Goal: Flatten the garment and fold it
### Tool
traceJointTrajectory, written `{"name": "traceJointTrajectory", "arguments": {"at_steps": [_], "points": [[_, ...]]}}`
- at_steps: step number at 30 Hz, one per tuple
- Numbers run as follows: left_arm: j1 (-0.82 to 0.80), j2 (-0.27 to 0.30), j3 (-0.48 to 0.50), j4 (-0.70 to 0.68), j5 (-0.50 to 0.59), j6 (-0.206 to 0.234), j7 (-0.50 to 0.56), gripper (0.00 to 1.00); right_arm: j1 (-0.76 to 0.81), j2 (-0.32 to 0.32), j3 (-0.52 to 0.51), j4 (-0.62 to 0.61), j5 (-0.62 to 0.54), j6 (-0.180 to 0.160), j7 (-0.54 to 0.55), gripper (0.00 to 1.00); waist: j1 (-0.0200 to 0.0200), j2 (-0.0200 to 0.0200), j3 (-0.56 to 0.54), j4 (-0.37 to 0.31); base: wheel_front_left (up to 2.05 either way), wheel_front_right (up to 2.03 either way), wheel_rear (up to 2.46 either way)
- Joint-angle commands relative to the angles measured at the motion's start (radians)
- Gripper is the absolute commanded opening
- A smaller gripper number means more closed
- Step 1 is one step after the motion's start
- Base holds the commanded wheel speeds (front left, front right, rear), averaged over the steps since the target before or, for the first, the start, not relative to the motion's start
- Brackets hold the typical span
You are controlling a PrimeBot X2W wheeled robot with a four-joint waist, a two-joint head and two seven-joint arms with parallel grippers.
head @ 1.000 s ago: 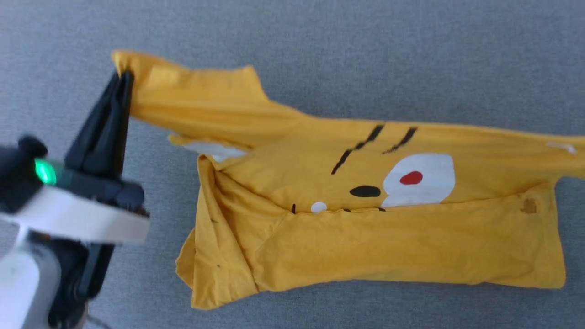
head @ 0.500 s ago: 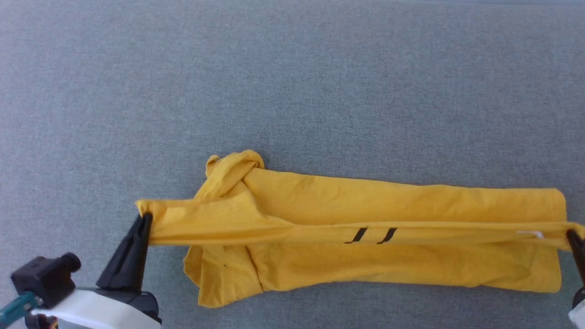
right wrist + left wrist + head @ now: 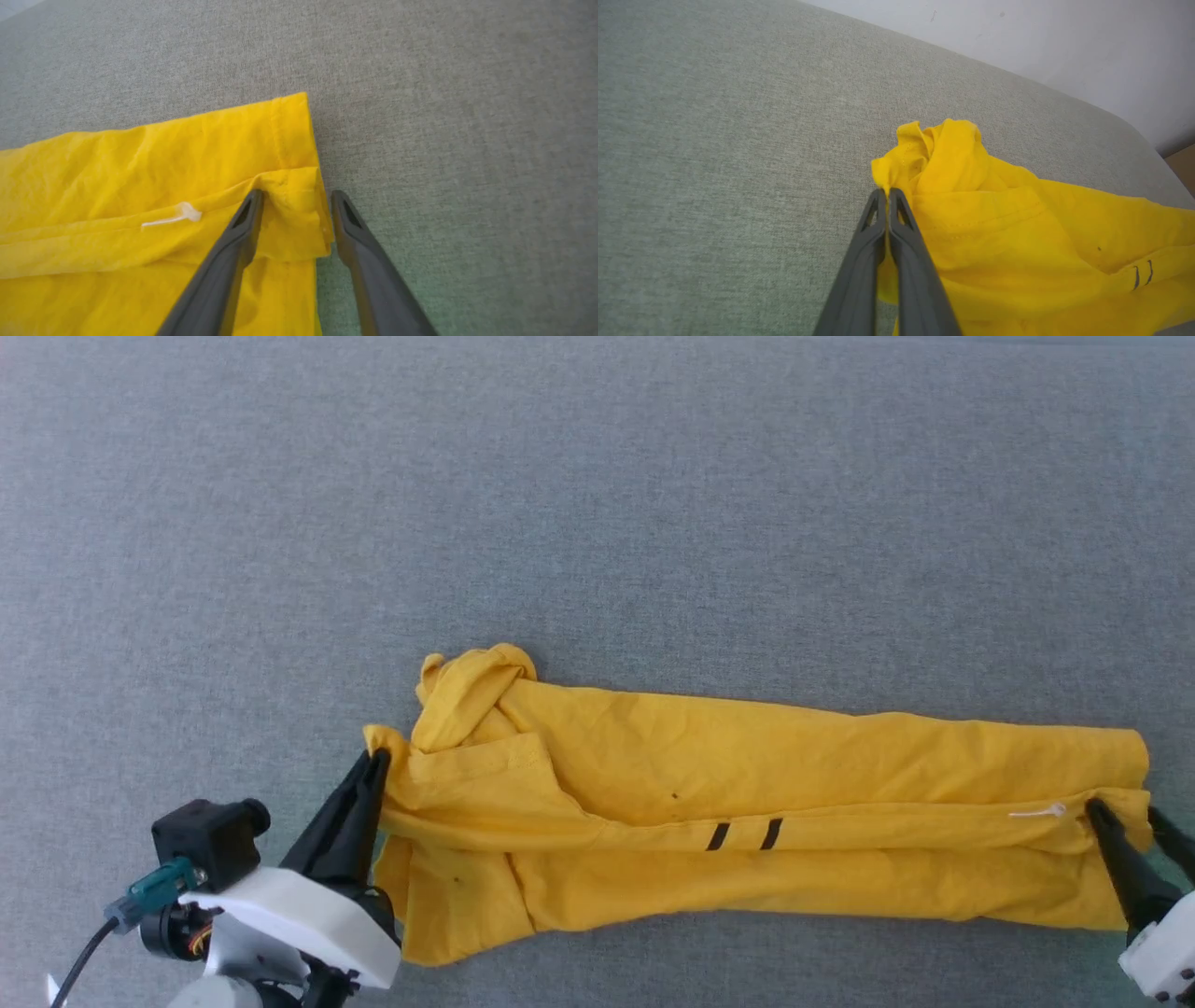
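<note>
- My left gripper (image 3: 378,758) has 2 long, thin fingers (image 3: 859,280). They look black from above and dark grey up close.
- Each finger gets pointy at the end and has a long slot cut near its tip.
- Behind them I see a smooth white cover (image 3: 299,919).
- A little black box (image 3: 207,835) sits beside it, with a blue-green plug (image 3: 154,889) and a thin black cable (image 3: 79,959).
- Small orange wires (image 3: 194,938) peek out below.
- My right gripper (image 3: 1120,810) has the same dark fingers and a white block (image 3: 1158,952).
</note>
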Motion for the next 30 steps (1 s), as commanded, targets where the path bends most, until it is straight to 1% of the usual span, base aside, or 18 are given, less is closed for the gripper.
{"name": "traceJointTrajectory", "arguments": {"at_steps": [1,4,8,10,13,16,20,24,27,28,29,30], "points": [[-0.011,-0.003,-0.001,0.007,0.010,-0.002,0.001,1.00,-0.011,-0.001,-0.002,-0.003,0.008,-0.001,0.002,1.00,0.0000,-0.0001,-0.001,-0.002,0.00,0.00,0.00],[-0.001,-0.001,0.011,-0.008,0.007,0.013,-0.002,1.00,-0.001,-0.002,-0.018,-0.033,0.061,-0.001,0.028,1.00,0.0000,-0.0001,-0.002,-0.007,0.00,0.00,0.00],[0.043,0.001,0.061,-0.082,-0.004,0.046,-0.043,1.00,0.028,-0.010,-0.076,-0.106,0.119,-0.001,0.065,1.00,0.0000,-0.0001,-0.004,-0.011,0.00,0.00,0.00],[0.065,0.003,0.102,-0.127,0.009,0.078,-0.087,1.00,0.035,-0.011,-0.112,-0.137,0.112,-0.001,0.067,1.00,0.0000,-0.0001,-0.002,-0.012,0.00,0.00,0.00],[0.082,0.005,0.147,-0.178,0.070,0.137,-0.154,1.00,0.035,0.004,-0.136,-0.148,0.089,-0.001,0.080,1.00,0.0000,-0.0001,0.003,-0.008,0.00,0.00,0.00],[0.082,-0.016,0.164,-0.206,0.118,0.171,-0.190,1.00,0.035,0.020,-0.113,-0.133,0.078,-0.001,0.109,1.00,0.0000,-0.0001,0.007,0.001,0.00,0.00,0.00],[0.080,-0.046,0.157,-0.211,0.155,0.183,-0.207,1.00,0.025,0.026,-0.079,-0.090,0.062,-0.001,0.122,1.00,0.0000,-0.0001,0.011,0.011,0.00,0.00,0.00],[0.076,-0.052,0.144,-0.201,0.210,0.198,-0.213,1.00,0.003,0.021,-0.054,-0.028,0.051,-0.001,0.121,1.00,0.0000,-0.0001,0.015,0.022,0.00,0.00,0.00],[0.067,-0.042,0.133,-0.190,0.277,0.215,-0.216,1.00,-0.012,0.024,-0.030,0.021,0.070,-0.001,0.132,1.00,0.0000,-0.0001,0.017,0.030,0.00,0.00,0.00],[0.065,-0.043,0.128,-0.185,0.290,0.219,-0.217,1.00,-0.016,0.025,-0.023,0.035,0.079,-0.001,0.140,0.44,0.0000,-0.0001,0.018,0.033,0.00,0.00,0.00],[0.064,-0.046,0.122,-0.181,0.298,0.221,-0.217,1.00,-0.020,0.026,-0.018,0.047,0.087,-0.001,0.147,0.21,0.0000,-0.0001,0.018,0.035,0.00,0.00,0.00],[0.061,-0.049,0.118,-0.178,0.305,0.223,-0.218,1.00,-0.023,0.027,-0.018,0.055,0.094,-0.001,0.148,0.00,0.0000,-0.0001,0.019,0.037,0.00,0.00,0.00]]}}
